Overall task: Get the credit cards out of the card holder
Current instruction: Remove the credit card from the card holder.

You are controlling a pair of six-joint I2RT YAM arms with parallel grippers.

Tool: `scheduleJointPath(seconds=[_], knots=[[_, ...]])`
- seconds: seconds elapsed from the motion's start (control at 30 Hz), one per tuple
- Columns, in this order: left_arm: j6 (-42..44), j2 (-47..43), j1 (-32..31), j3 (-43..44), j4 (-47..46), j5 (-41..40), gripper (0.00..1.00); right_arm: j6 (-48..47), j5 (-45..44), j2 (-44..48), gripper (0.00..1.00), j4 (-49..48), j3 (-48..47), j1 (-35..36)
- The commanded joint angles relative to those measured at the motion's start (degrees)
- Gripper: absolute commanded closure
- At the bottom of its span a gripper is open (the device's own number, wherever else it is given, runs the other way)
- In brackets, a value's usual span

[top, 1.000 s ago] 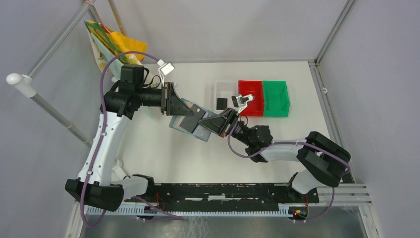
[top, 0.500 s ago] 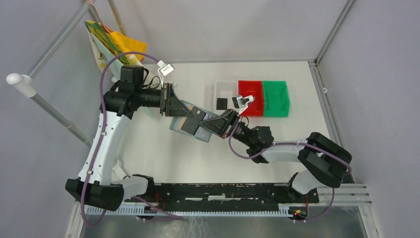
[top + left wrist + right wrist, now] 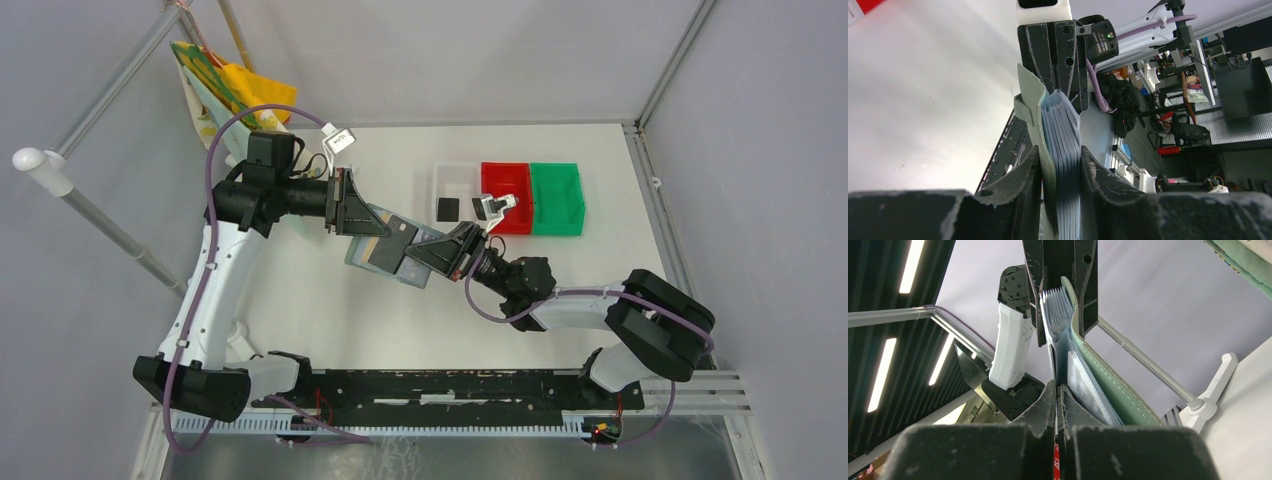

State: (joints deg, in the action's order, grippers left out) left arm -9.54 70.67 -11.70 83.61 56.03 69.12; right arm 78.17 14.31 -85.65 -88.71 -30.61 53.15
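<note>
The grey-green card holder [image 3: 378, 222] hangs in the air between both grippers, above the table's middle. My left gripper [image 3: 362, 222] is shut on its left side. In the left wrist view [image 3: 1060, 165] the fingers [image 3: 1020, 182] clamp the cover and its bluish sleeves [image 3: 1062, 130]. My right gripper [image 3: 428, 250] is shut on a thin card at the holder's right edge. In the right wrist view [image 3: 1056, 390] the jaws pinch the card's edge [image 3: 1055, 467], which shows red print, beside the green cover [image 3: 1103, 380]. A black card [image 3: 447, 208] lies in the white bin [image 3: 440, 178].
A red bin [image 3: 505, 178] and a green bin [image 3: 557, 198] stand right of the white bin at the back right. A yellow and green bag [image 3: 225, 85] leans at the back left corner. Metal frame posts line both sides.
Both grippers and the holder between them have shifted slightly to the right. Both grips are unchanged.
</note>
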Motion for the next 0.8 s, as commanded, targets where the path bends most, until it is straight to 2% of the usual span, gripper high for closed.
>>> scheduleJointPath(seconds=[0.0,0.23,0.33,0.5,0.67,0.7,0.77], knots=[[-0.1,-0.8,0.6,3.9,-2.5,3.9,0.79,-0.1,1.2,0.7,1.00,-4.3,0.1,-0.3],[-3.4,-1.9,0.6,4.3,-7.0,2.9,0.68,0.3,-0.1,0.9,1.00,-5.7,2.0,-0.3],[-8.0,-3.5,0.7,2.5,-13.0,2.7,0.69,0.2,-0.5,0.8,1.00,-5.7,1.8,-0.2],[-5.8,-2.6,0.6,2.4,-10.1,3.1,0.74,0.0,-1.3,1.8,1.00,-5.4,3.1,-0.3],[-4.9,-2.3,0.6,3.0,-9.4,2.8,0.71,-0.4,-1.5,2.1,1.00,-5.4,3.4,-0.3],[-5.1,-2.3,0.6,2.9,-9.4,2.8,0.71,-0.3,-0.7,1.7,0.96,-5.4,2.4,-0.3],[-5.3,-2.3,0.7,2.5,-9.5,2.8,0.71,-0.3,0.6,0.9,0.78,-5.8,0.6,-0.2]])
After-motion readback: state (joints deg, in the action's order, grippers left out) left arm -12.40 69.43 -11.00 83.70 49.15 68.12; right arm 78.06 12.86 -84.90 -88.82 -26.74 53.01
